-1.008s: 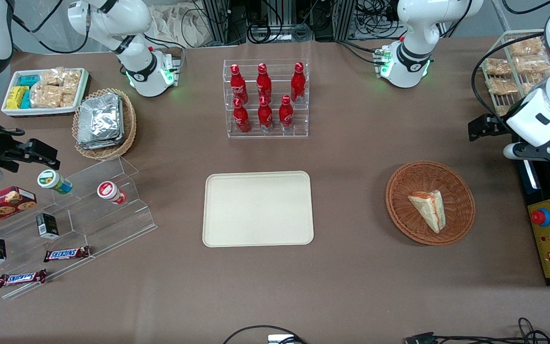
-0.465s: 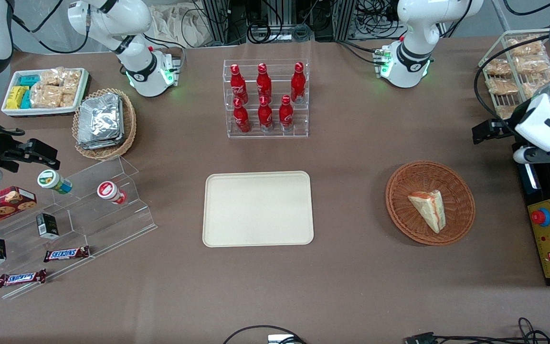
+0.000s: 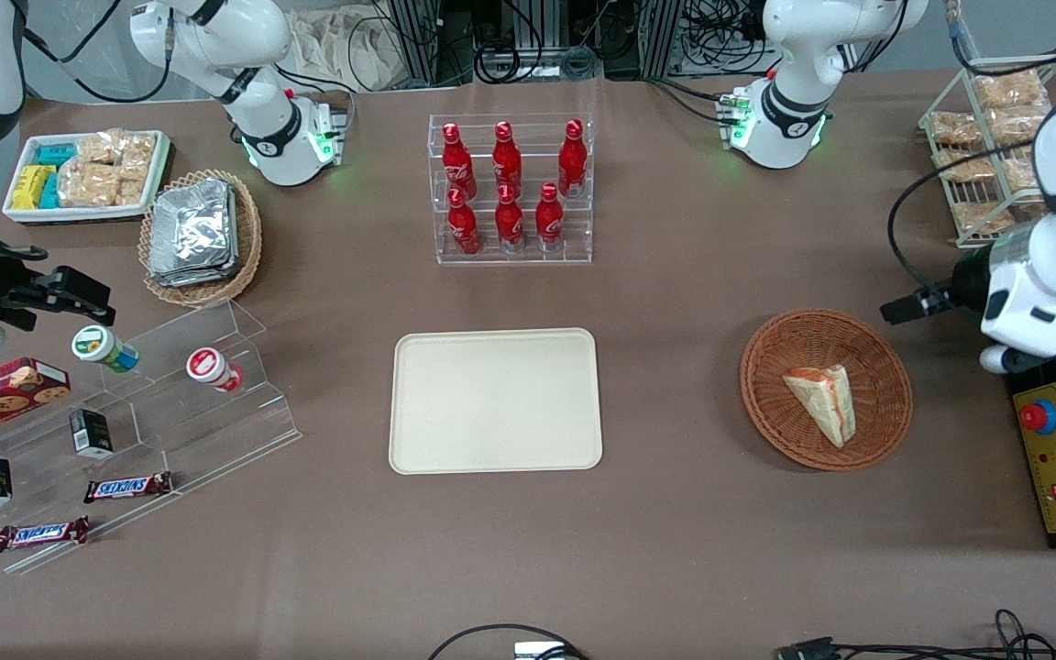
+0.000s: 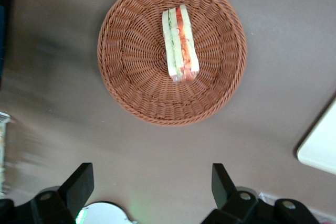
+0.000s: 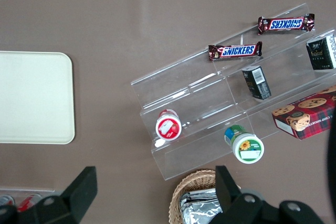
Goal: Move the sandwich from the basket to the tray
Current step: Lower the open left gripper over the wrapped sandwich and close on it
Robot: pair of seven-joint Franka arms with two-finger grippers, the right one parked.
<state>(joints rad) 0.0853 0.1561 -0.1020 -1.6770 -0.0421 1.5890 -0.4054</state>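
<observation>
The sandwich (image 3: 823,401) (image 4: 180,43), a wrapped wedge with red and green filling, lies in the round reddish-brown basket (image 3: 757,385) (image 4: 131,77). The cream tray (image 3: 496,401) (image 4: 320,145) (image 5: 34,98) lies flat with nothing on it, beside the basket toward the parked arm's end. My gripper (image 3: 906,309) (image 4: 152,182) hangs in the air just outside the basket's rim, toward the working arm's end and slightly farther from the front camera. It is open, with only bare tablecloth between its black fingers (image 4: 79,184).
A clear rack of red bottles (image 3: 510,188) stands farther back than the tray. A wire rack of bagged snacks (image 3: 986,137) and a control box with a red button (image 3: 1055,458) sit at the working arm's end. An acrylic stand (image 3: 125,431), foil-packet basket (image 3: 198,234) and white bin (image 3: 88,174) are at the parked arm's end.
The working arm has swung away from the wire rack, and its gripper has come closer to the basket's rim. Sandwich, basket and tray have not moved.
</observation>
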